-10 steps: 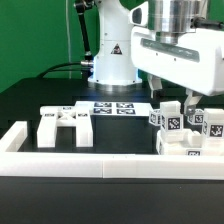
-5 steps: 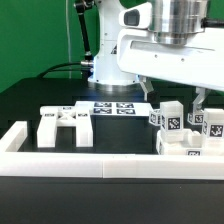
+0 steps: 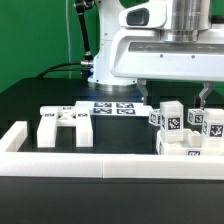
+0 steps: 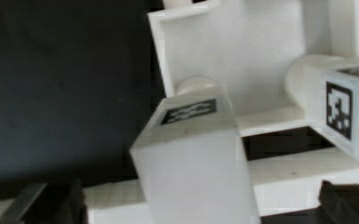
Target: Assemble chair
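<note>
The assembled chair parts (image 3: 185,133) stand as a white blocky cluster with black-and-white tags at the exterior view's right, just behind the border rail. My gripper (image 3: 176,95) hangs open right above that cluster, one finger on each side, touching nothing. In the wrist view a tagged upright post (image 4: 197,150) of the cluster rises between my dark fingertips (image 4: 48,202), with a second tagged block (image 4: 345,95) beside it. My gripper (image 4: 202,205) holds nothing. Another white chair part (image 3: 62,125), a frame with bars, lies on the table at the exterior view's left.
The marker board (image 3: 112,108) lies flat in front of the robot base (image 3: 112,55). The long white border rail (image 3: 100,162) runs along the front, with a raised end at the exterior view's left. The table is black.
My hand has turned about its vertical axis over the cluster, so both fingers now show spread apart across the exterior view. The chair parts have not moved.
</note>
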